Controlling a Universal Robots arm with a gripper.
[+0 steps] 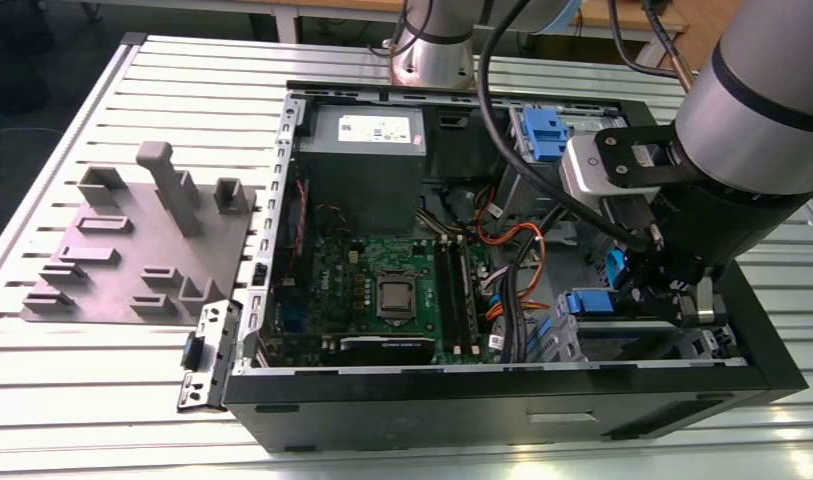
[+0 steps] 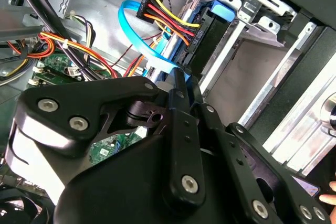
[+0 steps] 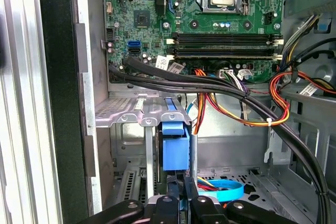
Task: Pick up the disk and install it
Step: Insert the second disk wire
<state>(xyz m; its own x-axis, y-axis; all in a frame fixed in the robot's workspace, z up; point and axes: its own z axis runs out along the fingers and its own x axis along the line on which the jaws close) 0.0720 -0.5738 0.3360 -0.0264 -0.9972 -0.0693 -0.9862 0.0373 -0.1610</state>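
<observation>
A slatted aluminium table [image 1: 99, 390] carries the scene, and on the exterior view's left a grey fixture plate [image 1: 139, 250] sits idle. Moving right, the open computer case [image 1: 513, 385] shows its motherboard [image 1: 379, 290], then the drive cage [image 3: 136, 111]. There the disk [image 3: 175, 145] stands on edge in its slot, blue bracket tab up, seemingly most of the way in. The gripper [image 3: 178, 203] is right over it, fingers [image 2: 181, 90] drawn together on the bracket's edge. Judging by this, seating is under way: push straight along the rails, keep the drive square, and mind the orange power leads [image 3: 226, 106] and blue data cable [image 2: 142, 45] crowding the bay.
</observation>
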